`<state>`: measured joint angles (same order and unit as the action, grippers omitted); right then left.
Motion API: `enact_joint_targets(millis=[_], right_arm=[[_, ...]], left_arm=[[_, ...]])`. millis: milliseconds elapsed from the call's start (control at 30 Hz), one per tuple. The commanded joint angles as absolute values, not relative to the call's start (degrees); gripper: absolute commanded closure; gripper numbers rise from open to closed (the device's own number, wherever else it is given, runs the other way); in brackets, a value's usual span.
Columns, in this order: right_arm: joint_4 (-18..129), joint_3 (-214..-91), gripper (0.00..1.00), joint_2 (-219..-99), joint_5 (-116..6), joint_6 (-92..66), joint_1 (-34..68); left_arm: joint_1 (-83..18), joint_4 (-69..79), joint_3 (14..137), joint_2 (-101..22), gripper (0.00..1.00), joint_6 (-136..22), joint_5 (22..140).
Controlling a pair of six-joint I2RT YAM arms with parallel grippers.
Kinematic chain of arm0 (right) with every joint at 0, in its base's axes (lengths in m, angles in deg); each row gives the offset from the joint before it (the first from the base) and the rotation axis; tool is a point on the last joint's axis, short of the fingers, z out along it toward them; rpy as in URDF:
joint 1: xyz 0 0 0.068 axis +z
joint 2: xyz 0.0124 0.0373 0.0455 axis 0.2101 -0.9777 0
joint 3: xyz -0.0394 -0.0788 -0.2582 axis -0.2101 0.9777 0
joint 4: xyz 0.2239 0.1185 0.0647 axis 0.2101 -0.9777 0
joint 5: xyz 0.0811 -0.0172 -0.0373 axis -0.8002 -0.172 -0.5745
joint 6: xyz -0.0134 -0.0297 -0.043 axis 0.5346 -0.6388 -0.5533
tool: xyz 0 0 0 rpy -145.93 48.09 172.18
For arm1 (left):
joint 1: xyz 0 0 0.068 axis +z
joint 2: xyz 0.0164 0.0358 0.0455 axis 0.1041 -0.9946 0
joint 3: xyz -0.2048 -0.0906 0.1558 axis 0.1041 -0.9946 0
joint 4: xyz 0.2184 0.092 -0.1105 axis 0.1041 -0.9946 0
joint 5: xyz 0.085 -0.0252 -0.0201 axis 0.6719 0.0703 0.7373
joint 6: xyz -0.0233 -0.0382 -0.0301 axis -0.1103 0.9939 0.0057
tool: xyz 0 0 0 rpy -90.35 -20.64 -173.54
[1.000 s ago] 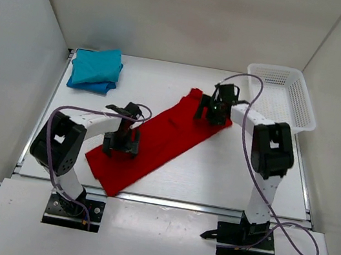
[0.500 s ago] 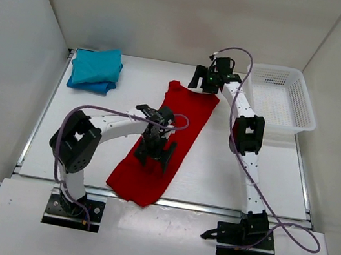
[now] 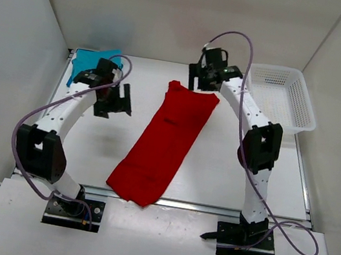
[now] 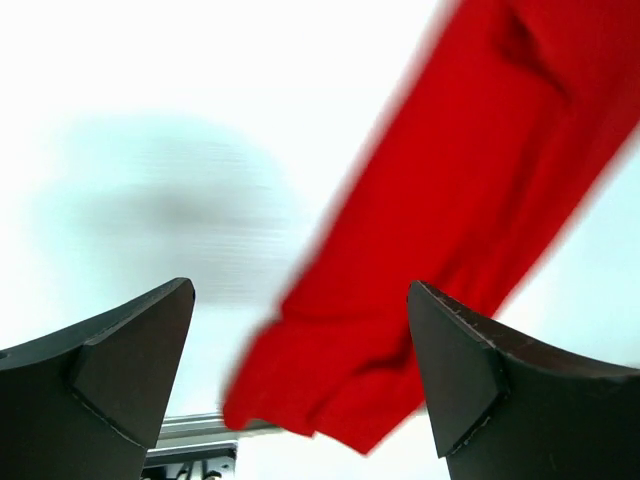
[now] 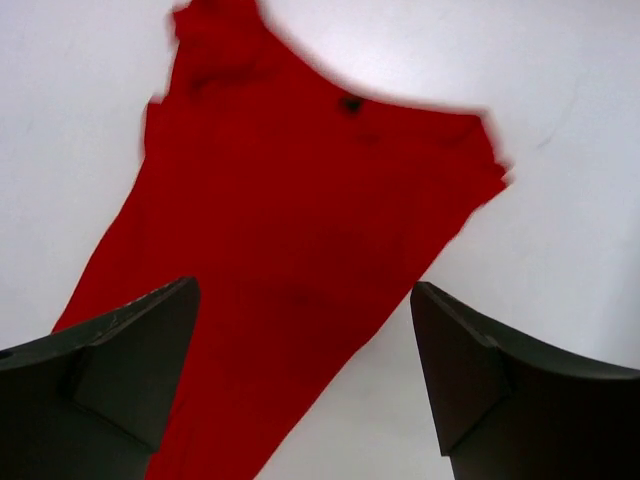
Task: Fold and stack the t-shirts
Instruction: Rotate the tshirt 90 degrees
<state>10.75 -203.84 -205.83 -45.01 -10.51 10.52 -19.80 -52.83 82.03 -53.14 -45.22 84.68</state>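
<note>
Judged partway through: folded teal cloth t-shirt [image 3: 91, 60] parked well left of the bright red cloth t-shirt [image 3: 167, 137], half hidden behind the left arm [image 3: 61, 112], with the red one laid out as a long narrow strip, not yet folded short or stacked. Both spread wide and pinching nothing: left end effector [image 3: 116, 100] hovering to the left of the red strip, right end effector [image 3: 204, 84] just above its far end. Bare white table [image 3: 222, 169] open on either side of the strip, white plastic mesh basket [image 3: 292, 105] off to its right, near hem close to the table's front edge.
</note>
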Motion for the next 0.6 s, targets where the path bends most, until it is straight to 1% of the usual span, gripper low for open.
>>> enact_joint_targets(millis=[0,33,67,133,267,367,500,567], right_arm=[[6.71,-189.77,0.16,-199.54,-38.05,-6.27,18.52],[9.94,-183.71,0.16,-196.64,-39.1,-5.12,20.63],[11.28,-181.3,0.16,-193.39,-41.64,-3.11,21.61],[16.71,-172.44,0.16,-190.04,-44.73,0.77,23.98],[21.82,-164.16,0.16,-187.21,-48.85,3.59,27.24],[23.94,-161.86,0.17,-188.6,-51.94,4.65,26.38],[26.4,-160.01,0.16,-191.5,-51.6,4.3,23.82],[27.19,-161.06,0.16,-194.31,-51.33,3.42,20.5]], left_arm=[[-15.04,-52.17,79.23,-47.94,0.01,-44.68,88.19],[-14.77,-52.08,78.36,-47.5,0.01,-44.67,88.72],[-14.94,-51.82,77.57,-47.15,0.01,-45.11,89.07],[-14.94,-52.25,77.04,-46.71,0.01,-45.11,89.43],[-15.03,-51.56,74.4,-46.61,0.01,-45.38,89.43],[-15.2,-51.91,73.0,-46.35,0.01,-45.47,89.34],[-15.21,-50.94,71.06,-45.83,0.01,-45.64,88.82],[-14.94,-50.76,69.92,-45.74,0.01,-45.81,89.25]])
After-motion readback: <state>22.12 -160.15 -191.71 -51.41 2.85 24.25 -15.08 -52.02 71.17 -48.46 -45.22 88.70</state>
